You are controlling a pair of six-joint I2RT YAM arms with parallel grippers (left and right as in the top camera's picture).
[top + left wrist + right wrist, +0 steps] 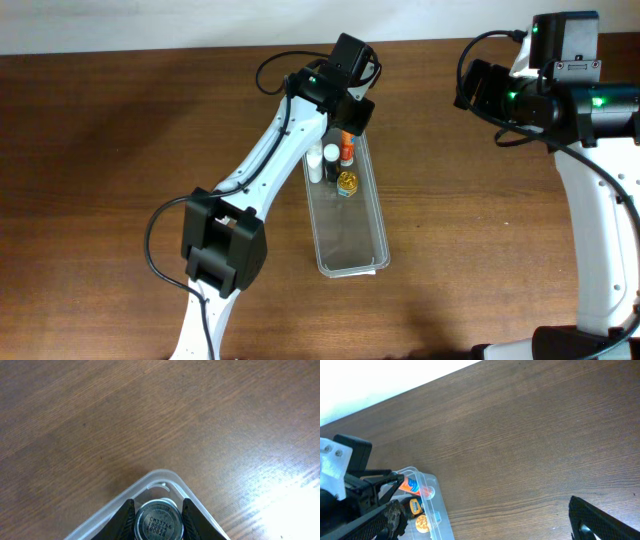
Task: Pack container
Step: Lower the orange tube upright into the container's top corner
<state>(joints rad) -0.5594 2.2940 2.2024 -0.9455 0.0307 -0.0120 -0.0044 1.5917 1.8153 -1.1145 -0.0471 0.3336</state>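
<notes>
**Left arm holds a small can at the far end of the container**

The container (350, 238) lies near the middle of the worktop, its long sides running from the far edge toward the near edge. The left gripper (158, 504) is over its far end, fingers closed against the sides of a small silver-ended can (159, 524) with a code printed on its face. The left wrist view shows the container's rounded far corner right beneath. How high the can sits above the floor of the bin I cannot tell.

The step in hand looks like placing. The can has to go straight down into the bin, and then the fingers have to part.

That end is crowded. A white bottle (315, 162), a white-capped black bottle (330, 156), an orange tube (347, 148) and a gold round piece (348, 181) stand just beside one another, so opening fingers could nudge one over. The half of the bin toward the near edge is bare and would give more room.

The right gripper (483, 510) sits toward the right edge, well apart, fingers spread wide with nothing between them.
</notes>
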